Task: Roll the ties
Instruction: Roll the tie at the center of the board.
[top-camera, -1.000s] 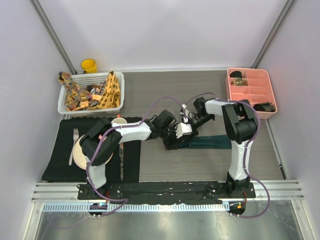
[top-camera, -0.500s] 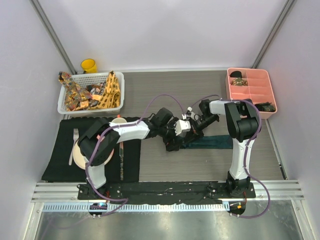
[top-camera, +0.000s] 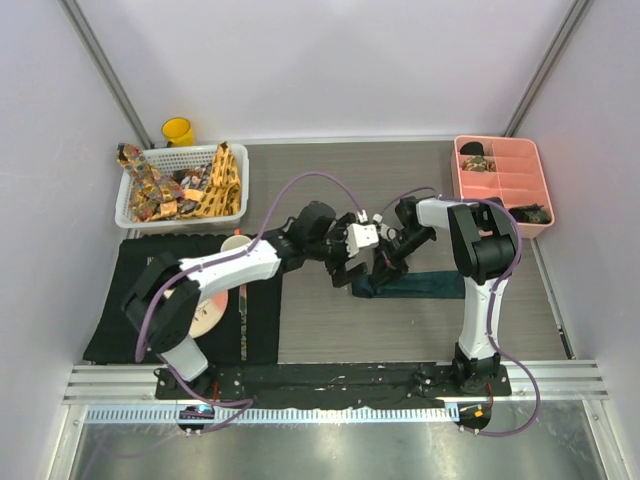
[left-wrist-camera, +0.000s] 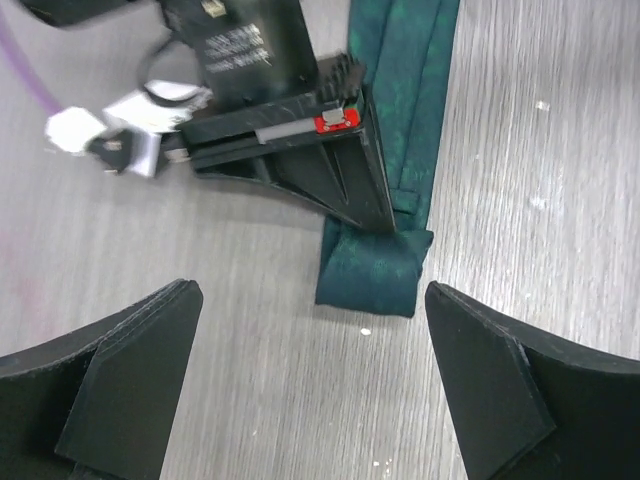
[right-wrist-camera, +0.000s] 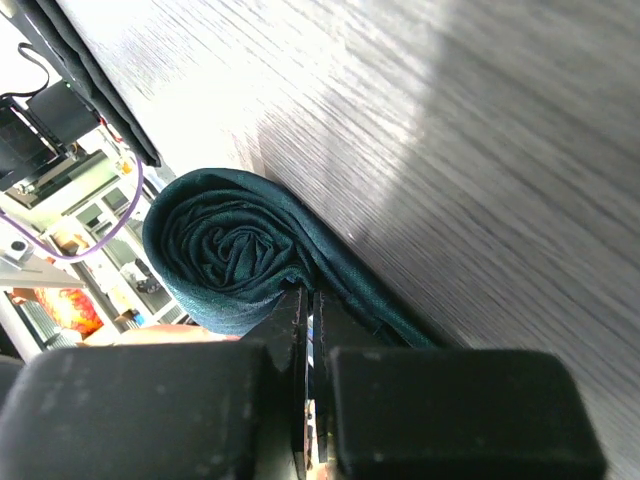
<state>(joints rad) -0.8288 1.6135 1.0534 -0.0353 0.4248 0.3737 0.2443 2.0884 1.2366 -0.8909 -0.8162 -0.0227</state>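
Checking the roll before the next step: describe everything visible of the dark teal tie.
The dark teal tie is plain, matt, woven-looking fabric. One end is wound into a tight spiral roll; the rest runs flat and straight along the grey wood-grain table, with a lengthwise seam showing. The right tool, shut, presses on the flat part right against the roll. The left tool hangs open over the roll, apart from it.
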